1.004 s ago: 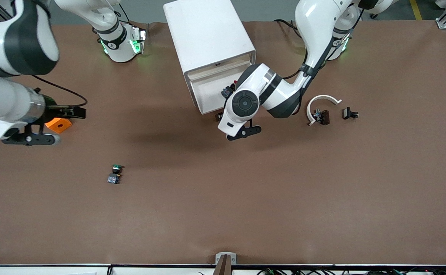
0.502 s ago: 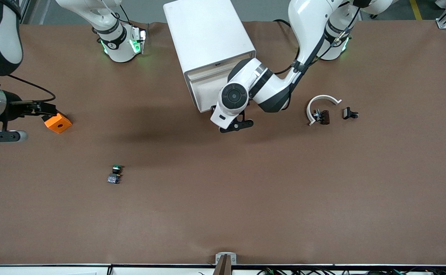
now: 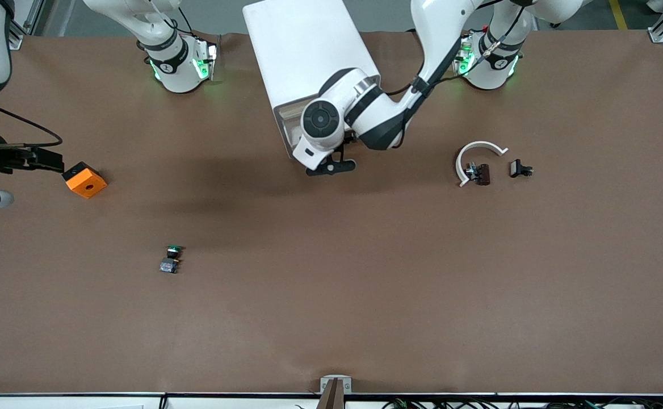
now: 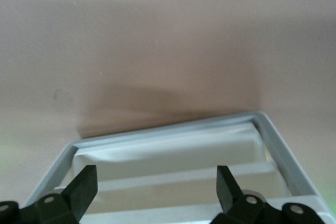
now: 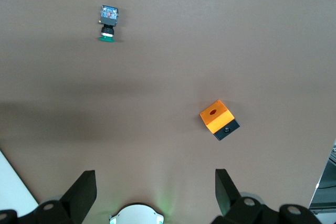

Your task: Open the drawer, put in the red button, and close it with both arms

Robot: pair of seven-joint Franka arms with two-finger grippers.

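Top drawer (image 3: 290, 126) partly out of the cabinet (image 3: 303, 51); left gripper (image 4: 155, 192) over it, jaws wide, empty; red button hidden, probably inside; closing remains. Right gripper (image 5: 152, 195) gaping, empty, moves over the table's right-arm end near orange block (image 3: 84, 179). No legible writing.

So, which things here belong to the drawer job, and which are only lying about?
Job: white boxy cabinet; its part-open top drawer; left gripper, fingers open, over it; right gripper, open, near orange plastic cube. Red-capped button not visible.
Lying about: that cube; green-capped pushbutton; white curved plastic band; black clip.
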